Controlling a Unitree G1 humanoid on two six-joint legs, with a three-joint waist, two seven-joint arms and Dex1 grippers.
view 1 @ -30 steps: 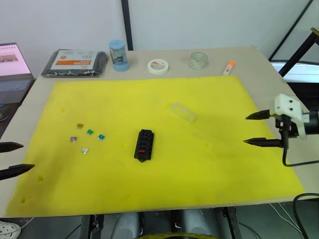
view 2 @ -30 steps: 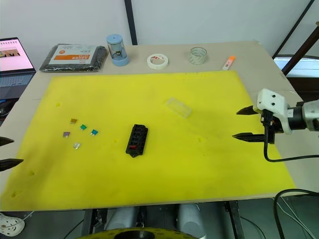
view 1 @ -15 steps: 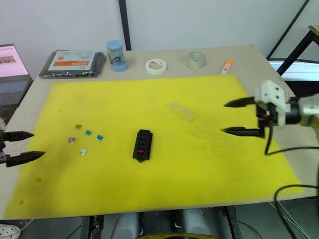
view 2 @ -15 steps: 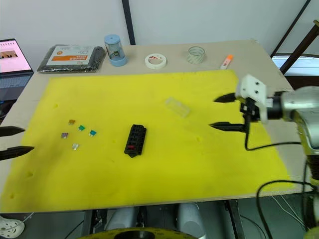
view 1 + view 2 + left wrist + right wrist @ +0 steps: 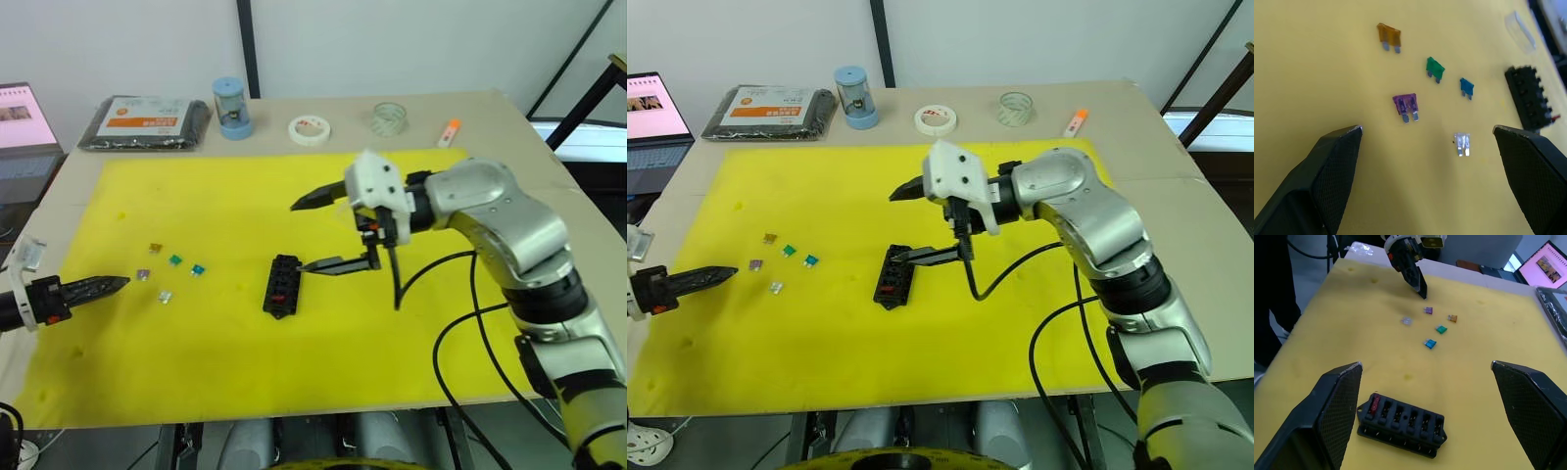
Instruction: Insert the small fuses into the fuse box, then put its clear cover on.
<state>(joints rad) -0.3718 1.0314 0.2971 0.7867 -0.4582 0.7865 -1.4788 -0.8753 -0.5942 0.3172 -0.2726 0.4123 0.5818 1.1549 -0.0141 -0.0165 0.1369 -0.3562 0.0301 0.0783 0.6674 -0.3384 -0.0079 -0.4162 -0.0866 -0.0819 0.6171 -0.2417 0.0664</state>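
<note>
Now | fuse box [image 5: 1403,423] below right jaws, untouched | jaws wide

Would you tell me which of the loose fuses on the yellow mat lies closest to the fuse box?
The teal fuse. It sits at the end of the cluster nearest the fuse box; the clear, green, purple and tan fuses all lie farther away.

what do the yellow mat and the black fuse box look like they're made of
The yellow mat looks like soft foam: matte, with small dents in its surface. The fuse box looks like hard moulded plastic: matte black, with crisp slot edges and ribbed sides.
</note>
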